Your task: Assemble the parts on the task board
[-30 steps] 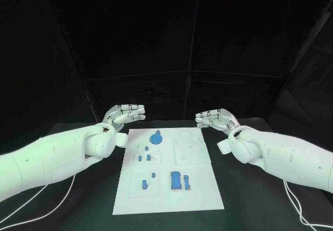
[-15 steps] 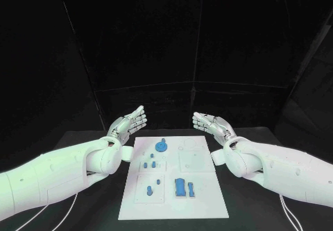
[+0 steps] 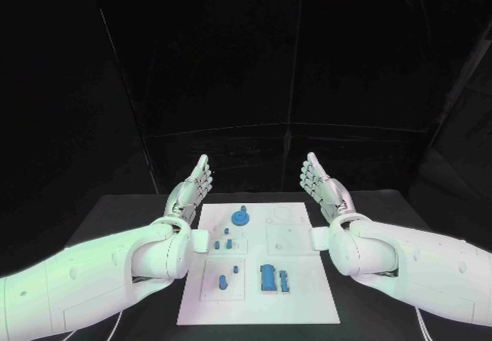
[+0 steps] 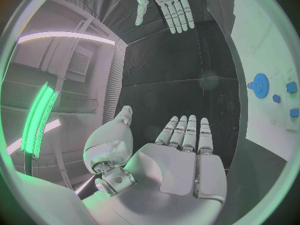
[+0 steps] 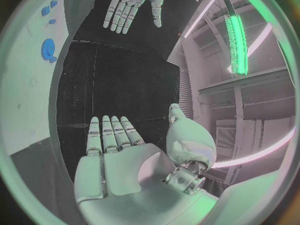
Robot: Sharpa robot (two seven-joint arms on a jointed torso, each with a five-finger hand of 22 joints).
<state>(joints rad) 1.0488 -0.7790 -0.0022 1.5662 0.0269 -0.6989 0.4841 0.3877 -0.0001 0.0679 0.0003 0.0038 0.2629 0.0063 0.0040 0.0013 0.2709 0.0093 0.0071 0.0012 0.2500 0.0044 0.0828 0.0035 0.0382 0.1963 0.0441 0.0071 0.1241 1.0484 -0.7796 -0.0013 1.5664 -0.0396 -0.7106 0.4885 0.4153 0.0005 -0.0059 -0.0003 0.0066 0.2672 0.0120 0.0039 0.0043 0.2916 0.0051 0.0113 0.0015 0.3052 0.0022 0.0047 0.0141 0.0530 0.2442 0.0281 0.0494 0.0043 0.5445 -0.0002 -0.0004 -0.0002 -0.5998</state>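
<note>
Both my hands are up off the table, flat and edge-on, palms facing each other across the far end of the task board (image 3: pixel 261 312). Left hand (image 3: pixel 192 188) sits just off the board's far-left corner, fingers straight, pressed side by side and pointing away from me, holding nothing. Right hand (image 3: pixel 321 186) mirrors it off the far-right corner, same flat pose, nothing in it. Left wrist view confirms: my left palm (image 4: pixel 178 160) is open and bare with the thumb out to the side, and the right hand (image 4: pixel 165 5) shows opposite it, fingers extended. Right wrist view agrees: right palm (image 5: pixel 122 160) bare, left hand (image 5: pixel 128 2) opposite.

The board lies lengthwise on the black table (image 3: pixel 123 213) between my two forearms, neither hand touching it. Parts all on the board: a round blue disc with a small knob (image 3: pixel 240 216) at the far end, left of centre; two or three small blue pieces (image 3: pixel 222 243) clustered nearer, towards the left edge; another pair of small pieces (image 3: pixel 227 277) in the near-left square panel; a larger upright blue block (image 3: pixel 267 277) with a slimmer blue piece (image 3: pixel 284 282) just right of it, near the middle of the board's near half. Can't tell whether the small ones are seated in sockets or lying loose
</note>
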